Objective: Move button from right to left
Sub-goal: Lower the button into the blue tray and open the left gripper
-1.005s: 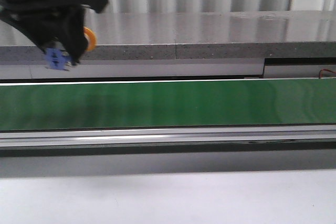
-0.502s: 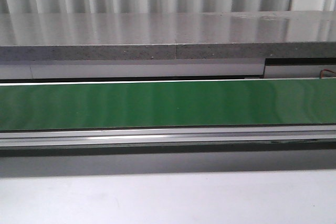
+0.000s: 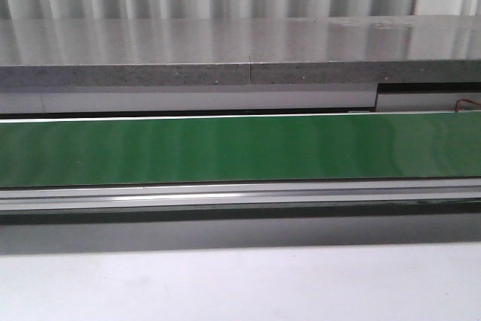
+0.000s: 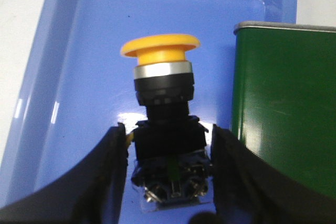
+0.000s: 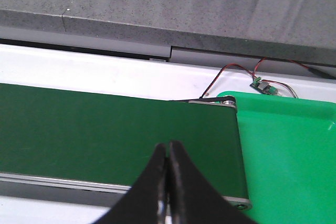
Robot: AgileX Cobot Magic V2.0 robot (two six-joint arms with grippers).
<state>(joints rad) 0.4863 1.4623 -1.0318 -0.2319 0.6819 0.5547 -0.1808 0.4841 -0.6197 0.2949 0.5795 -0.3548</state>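
The button has an orange-yellow cap, a black collar and a blocky base. In the left wrist view it lies over the floor of a blue tray. My left gripper straddles its base. A narrow strip of blue shows between each finger and the base, so the jaws stand slightly apart around it. My right gripper is shut and empty above the green belt. Neither gripper nor the button shows in the front view.
The green conveyor belt runs across the front view, with a grey stone ledge behind it. The belt's end lies beside the blue tray. A green tray sits past the belt's other end, by red wires and a small board.
Earlier my left gripper held the button high at the far left of the front view. It has since left that view, which now shows only the belt.
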